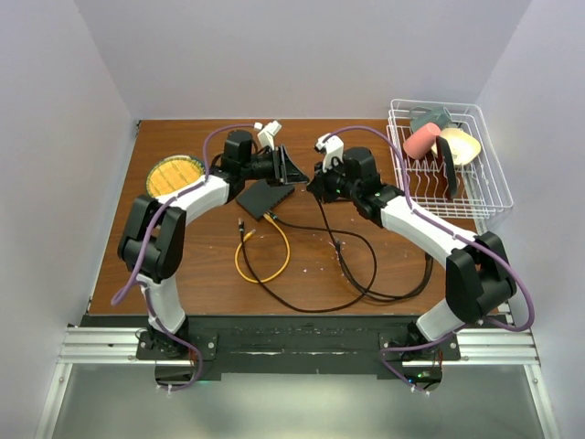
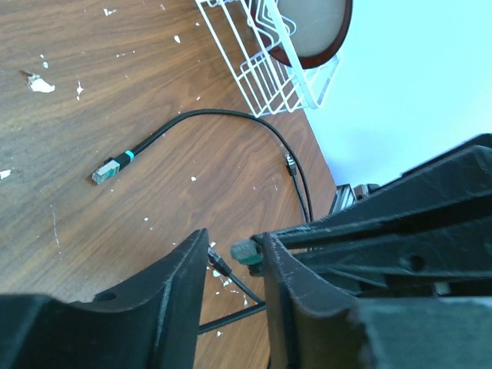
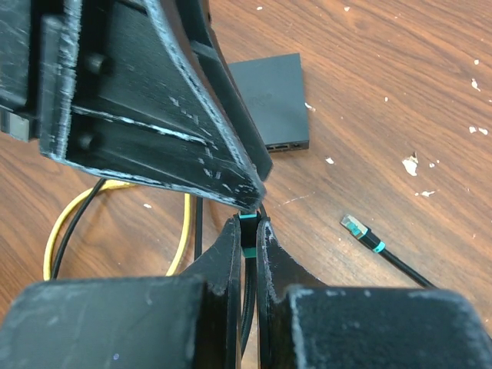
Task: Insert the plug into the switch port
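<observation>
My right gripper [image 3: 247,224] is shut on the black cable just behind its plug [image 3: 247,234], which has teal bands. The plug's tip [image 2: 244,252] shows between the fingers of my open left gripper [image 2: 231,250], close to one finger and not clamped. Both grippers [image 1: 294,169] [image 1: 315,181] meet above the table, just right of the flat dark switch box [image 1: 265,196]. The box [image 3: 269,92] lies flat, with its row of ports [image 3: 286,144] along the edge facing the right wrist camera. The cable's other plug [image 3: 355,226] lies loose on the wood.
A yellow cable [image 1: 263,259] loops in front of the box. The black cable [image 1: 366,274] sprawls across the middle and right. A white wire dish rack [image 1: 448,160] with dishes stands at the back right. A yellow round plate [image 1: 175,174] sits at the back left.
</observation>
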Controlling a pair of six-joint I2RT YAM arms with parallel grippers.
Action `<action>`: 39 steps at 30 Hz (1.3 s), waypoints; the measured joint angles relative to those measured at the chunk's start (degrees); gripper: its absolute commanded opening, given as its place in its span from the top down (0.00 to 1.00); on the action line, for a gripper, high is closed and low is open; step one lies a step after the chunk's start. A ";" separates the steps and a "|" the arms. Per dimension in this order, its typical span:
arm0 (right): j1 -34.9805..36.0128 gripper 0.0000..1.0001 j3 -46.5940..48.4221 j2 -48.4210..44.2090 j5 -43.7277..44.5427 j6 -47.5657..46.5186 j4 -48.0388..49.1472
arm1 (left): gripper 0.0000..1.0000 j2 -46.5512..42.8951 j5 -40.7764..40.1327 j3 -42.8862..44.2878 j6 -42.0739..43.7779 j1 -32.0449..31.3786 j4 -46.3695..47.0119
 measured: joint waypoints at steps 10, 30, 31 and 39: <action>0.07 0.66 -0.02 0.00 1.62 0.44 -0.90 | 1.00 1.38 -1.07 1.18 -2.32 -1.42 0.85; -12.59 0.40 2.99 -1.84 -24.92 16.63 9.99 | 1.00 -11.45 -3.91 -13.42 -2.21 2.54 19.43; -12.94 0.40 3.19 -0.87 -27.74 18.14 11.43 | 1.00 -12.39 -3.61 -13.86 -2.14 2.54 20.72; -12.63 0.40 4.09 6.34 -44.61 30.03 22.01 | 1.00 -16.92 1.40 -14.67 -2.05 2.51 28.96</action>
